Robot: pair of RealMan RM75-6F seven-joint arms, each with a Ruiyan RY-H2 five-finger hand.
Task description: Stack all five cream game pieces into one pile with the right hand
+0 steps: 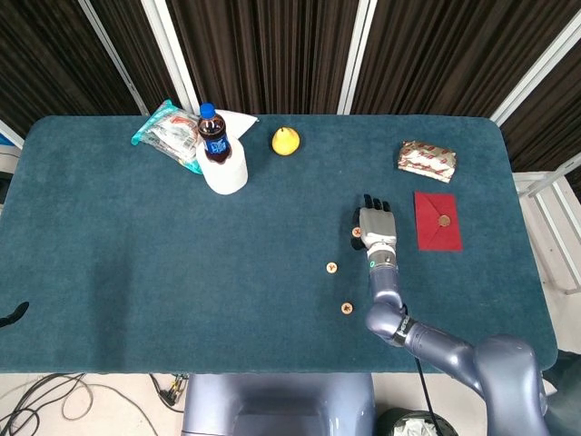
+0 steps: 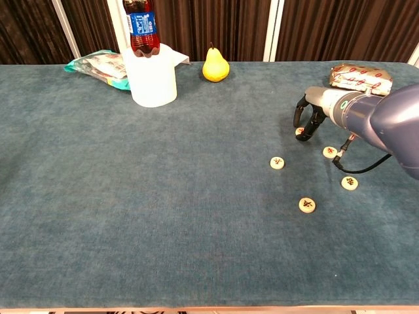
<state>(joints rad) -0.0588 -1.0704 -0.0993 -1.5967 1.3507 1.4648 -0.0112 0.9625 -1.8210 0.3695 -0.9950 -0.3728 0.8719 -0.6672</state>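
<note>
Five cream game pieces lie apart at the table's right. In the chest view they are one piece [image 2: 277, 162], a second [image 2: 307, 205], a third [image 2: 330, 152], a fourth [image 2: 349, 182], and a fifth [image 2: 300, 131] under my right hand [image 2: 311, 115]. The hand arches over that fifth piece, thumb on one side and fingers on the other; the piece stays flat on the cloth. From the head view, my right hand [image 1: 377, 226] covers only the edge of that piece [image 1: 356, 232], and two others [image 1: 331, 267] [image 1: 347, 308] show. A dark sliver at the left edge [image 1: 13, 314] looks like my left hand.
A red envelope [image 1: 438, 221] lies right of the hand, with a foil packet [image 1: 427, 160] behind it. At the back stand a yellow pear [image 2: 215, 65], a cola bottle [image 2: 140, 26] on a white paper roll, and a snack bag [image 2: 98, 65].
</note>
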